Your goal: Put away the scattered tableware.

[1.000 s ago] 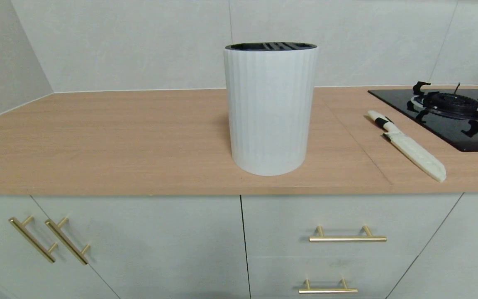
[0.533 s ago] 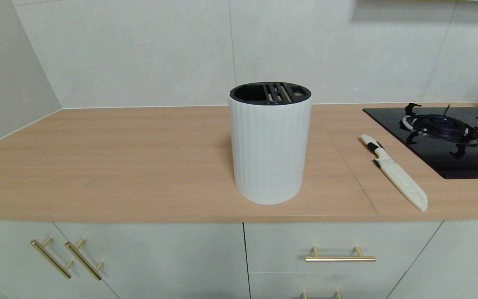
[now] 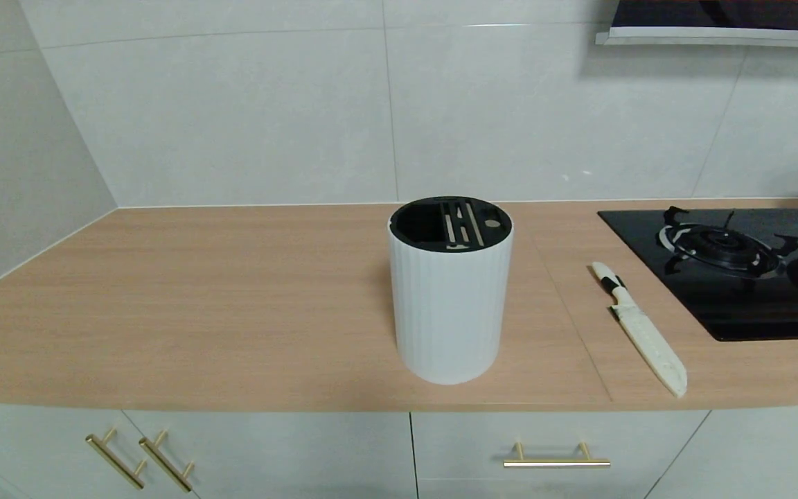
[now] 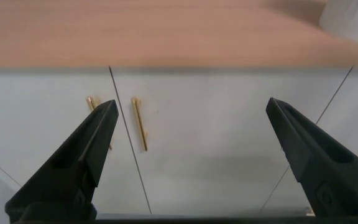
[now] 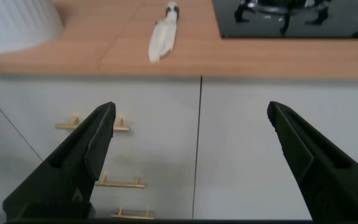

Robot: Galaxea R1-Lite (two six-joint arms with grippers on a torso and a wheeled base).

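Observation:
A white ribbed knife holder with a black slotted top stands upright on the wooden counter, near its front edge. A cream knife with a black band on its handle lies flat to the holder's right, blade tip toward the counter's front edge; it is the knife in the right wrist view too. My left gripper hangs open in front of the cabinet doors, below the counter's edge. My right gripper is open too, level with the drawers below the knife. Both hold nothing.
A black gas hob with a burner grate sits at the counter's right end. A range hood hangs above it. Tiled walls close the back and left. Cabinet doors and drawers with gold handles lie below the counter.
The head camera has risen, so the whole scene has slid down in the picture and more of the holder's slotted top now shows. Holder and knife have kept their places on the counter.

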